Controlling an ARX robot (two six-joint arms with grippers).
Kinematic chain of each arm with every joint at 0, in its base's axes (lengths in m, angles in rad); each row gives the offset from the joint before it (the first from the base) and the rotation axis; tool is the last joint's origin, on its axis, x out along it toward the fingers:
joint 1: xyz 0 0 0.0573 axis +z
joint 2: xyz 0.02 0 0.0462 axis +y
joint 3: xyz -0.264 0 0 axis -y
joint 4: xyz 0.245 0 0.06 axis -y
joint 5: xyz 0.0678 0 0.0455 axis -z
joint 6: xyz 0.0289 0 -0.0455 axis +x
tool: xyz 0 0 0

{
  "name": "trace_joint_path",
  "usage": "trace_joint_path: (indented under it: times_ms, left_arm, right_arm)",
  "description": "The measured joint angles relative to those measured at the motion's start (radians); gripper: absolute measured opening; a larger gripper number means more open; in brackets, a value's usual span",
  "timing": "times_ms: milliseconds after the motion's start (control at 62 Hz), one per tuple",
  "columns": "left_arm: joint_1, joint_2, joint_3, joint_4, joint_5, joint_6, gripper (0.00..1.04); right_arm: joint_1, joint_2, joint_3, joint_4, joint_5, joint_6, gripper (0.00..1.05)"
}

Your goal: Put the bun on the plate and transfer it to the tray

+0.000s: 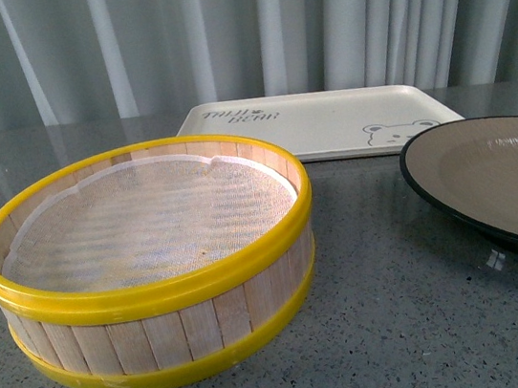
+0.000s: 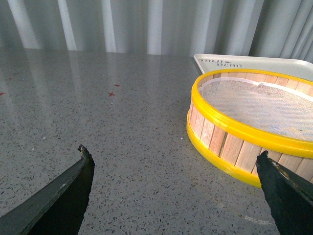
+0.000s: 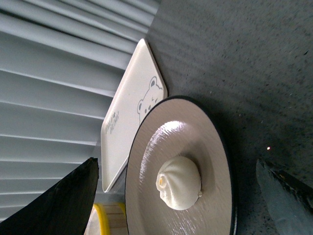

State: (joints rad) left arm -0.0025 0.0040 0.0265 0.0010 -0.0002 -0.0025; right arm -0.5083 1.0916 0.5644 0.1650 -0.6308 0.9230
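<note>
1. Bun (image 3: 179,182): small, round, cream-white, with a pleated, twisted top. It sits on the tan inside of the plate, roughly at its middle. In the front view only a pale sliver shows at the right edge.

2. Plate (image 1: 488,171): wide, round and shallow, glossy tan inside with a glossy black rim. It rests on the surface at the right of the scene, cut off by the picture edge. Its far-left rim lies just beside the tray's near right corner; whether they touch cannot be told.

3. Tray (image 1: 326,122): flat, rectangular, cream-white, with rounded corners and a low rim. It has lettering at its far left and a bear face at its near right corner. It lies at the far centre-right, behind the basket and the plate.

4. Steamer basket (image 1: 149,267): round, with wooden slat walls, yellow bands at top and base, and a white mesh liner inside. It stands near left, apart from the plate.

5. Surface (image 1: 401,309): grey speckled stone, glossy. Small red marks (image 2: 113,94) show to the left of the basket.

6. Left hand (image 2: 172,151): dark fingers (image 2: 58,196) spread wide, bare surface between them, the basket just beside one tip.

7. Right hand (image 3: 176,161): dark fingers (image 3: 63,200) spread wide, well apart from the bun, with the plate in view between them.

8. Backdrop (image 1: 216,26): pale pleated curtain along the far edge.
</note>
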Motion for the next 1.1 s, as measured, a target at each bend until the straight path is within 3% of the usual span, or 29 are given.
trace_joint_path:
  times_ms: [161, 886, 935, 1096]
  left_arm:
    - [0.0, 0.0, 0.0, 0.0, 0.0, 0.0, 0.98]
    - [0.0, 0.0, 0.0, 0.0, 0.0, 0.0, 0.98]
    - [0.0, 0.0, 0.0, 0.0, 0.0, 0.0, 0.98]
    - [0.0, 0.0, 0.0, 0.0, 0.0, 0.0, 0.98]
  right_arm:
    - [-0.002, 0.035, -0.009, 0.018, -0.013, 0.016, 0.96]
    - [0.252, 0.096, -0.108, 0.092, 0.054, 0.167, 0.96]
    - [0.257, 0.092, -0.113, 0.092, 0.054, 0.172, 0.91]
    - [0.276, 0.045, -0.133, 0.06, 0.06, 0.172, 0.55]
